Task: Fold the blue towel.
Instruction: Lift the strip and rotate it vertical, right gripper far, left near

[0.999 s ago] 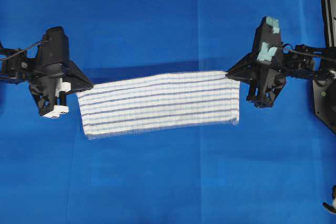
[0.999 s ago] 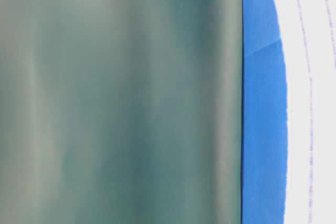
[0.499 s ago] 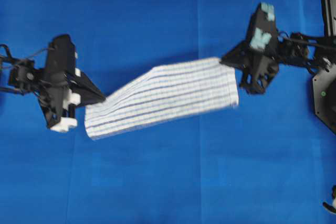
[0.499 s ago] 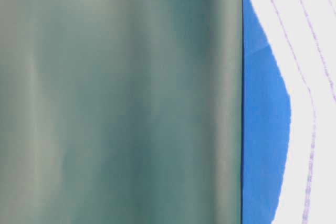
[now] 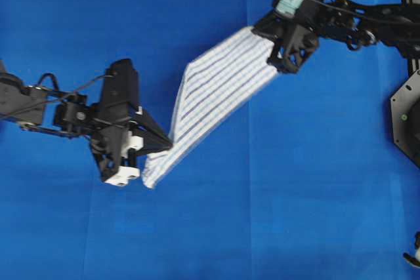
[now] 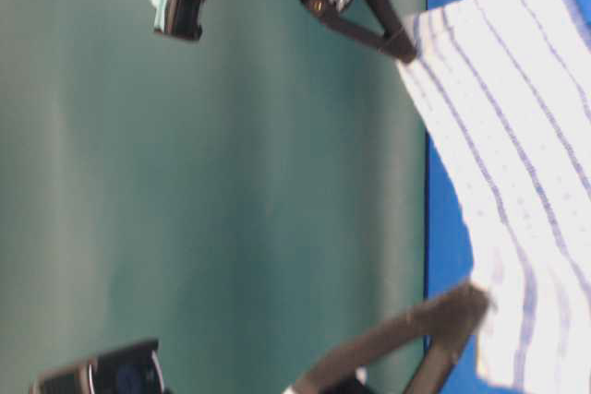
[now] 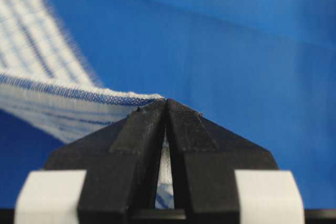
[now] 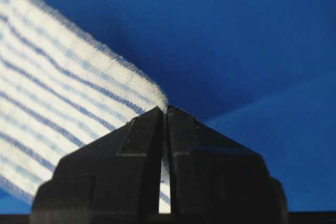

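White towel with thin dark-blue and pale-blue stripes hangs stretched in a long folded band above the blue surface, slanting from its 7 o'clock end up to its 1 o'clock end, slightly twisted midway.

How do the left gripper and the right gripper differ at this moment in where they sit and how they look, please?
The left gripper sits low on the left of the overhead view, while the right gripper sits near the top right. The left gripper carries white blocks, the right gripper pale green pads. The left gripper holds the lower end of the blue towel, the right gripper its upper end. Both have black fingers shut on the cloth.
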You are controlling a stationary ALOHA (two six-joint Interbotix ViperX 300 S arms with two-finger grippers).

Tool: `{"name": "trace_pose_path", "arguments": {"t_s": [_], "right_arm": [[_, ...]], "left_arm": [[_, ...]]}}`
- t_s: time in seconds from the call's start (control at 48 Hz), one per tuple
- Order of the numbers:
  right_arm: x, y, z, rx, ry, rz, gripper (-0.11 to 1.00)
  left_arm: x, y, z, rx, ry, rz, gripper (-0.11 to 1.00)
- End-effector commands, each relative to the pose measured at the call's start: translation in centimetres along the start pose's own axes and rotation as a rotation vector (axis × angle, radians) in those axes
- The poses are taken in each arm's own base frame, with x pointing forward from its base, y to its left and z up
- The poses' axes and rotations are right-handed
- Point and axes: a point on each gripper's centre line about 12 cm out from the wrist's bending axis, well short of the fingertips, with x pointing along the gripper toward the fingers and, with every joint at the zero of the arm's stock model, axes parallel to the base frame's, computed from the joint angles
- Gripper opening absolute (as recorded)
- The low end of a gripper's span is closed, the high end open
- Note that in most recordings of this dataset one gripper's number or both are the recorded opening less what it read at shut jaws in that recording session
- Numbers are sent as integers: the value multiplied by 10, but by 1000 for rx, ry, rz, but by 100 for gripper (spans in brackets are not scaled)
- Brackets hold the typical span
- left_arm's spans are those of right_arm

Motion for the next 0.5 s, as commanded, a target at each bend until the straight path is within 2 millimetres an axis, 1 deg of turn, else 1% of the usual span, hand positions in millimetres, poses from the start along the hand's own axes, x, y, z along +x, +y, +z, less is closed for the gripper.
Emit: {"name": "trace_pose_path", "arguments": {"t_s": [0.0, 0.166, 0.312, 0.479], "right_arm": [[3, -3, 22, -12, -50, -7, 2], [12, -6, 42, -46, -82, -17, 2], [12, -6, 58, -76, -118, -18, 2], [11, -4, 68, -103, -140, -18, 2]], "left_arm": [[6, -9, 18, -2, -44, -21, 1], [22, -16, 34, -1, -67, -32, 1], [35, -24, 48, 2, -92, -45, 1], [54, -33, 64, 4, -116, -60, 1]]}}
